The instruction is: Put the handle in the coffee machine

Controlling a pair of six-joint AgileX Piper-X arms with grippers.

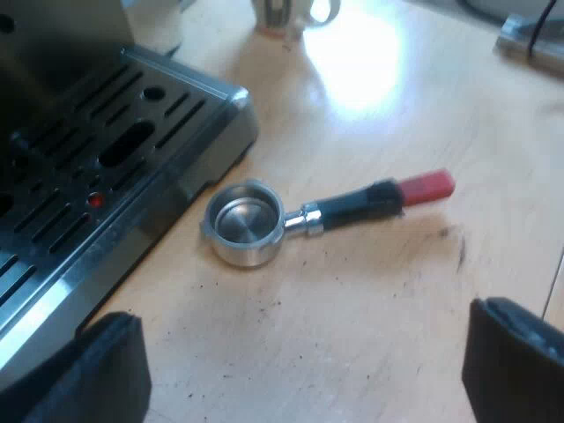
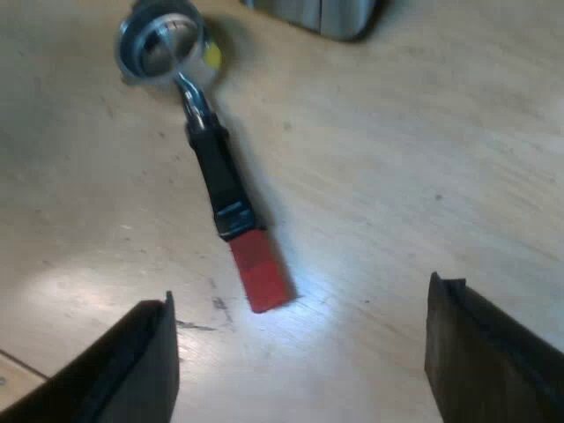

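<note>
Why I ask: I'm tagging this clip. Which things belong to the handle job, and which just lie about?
Job: metal holder, lying loose by the espresso machine; left gripper and right gripper, jaws open, near it.
Lying about: mug, apart from the holder.

The coffee machine (image 1: pixel 115 150) is cut off by the picture's edge above its drip tray. The mug (image 1: pixel 289 12) beyond it is cropped to its base and handle. A grey object (image 1: pixel 529 40) on the table and, in the right wrist view, a metal corner (image 2: pixel 326 16) show too little to name.
</note>
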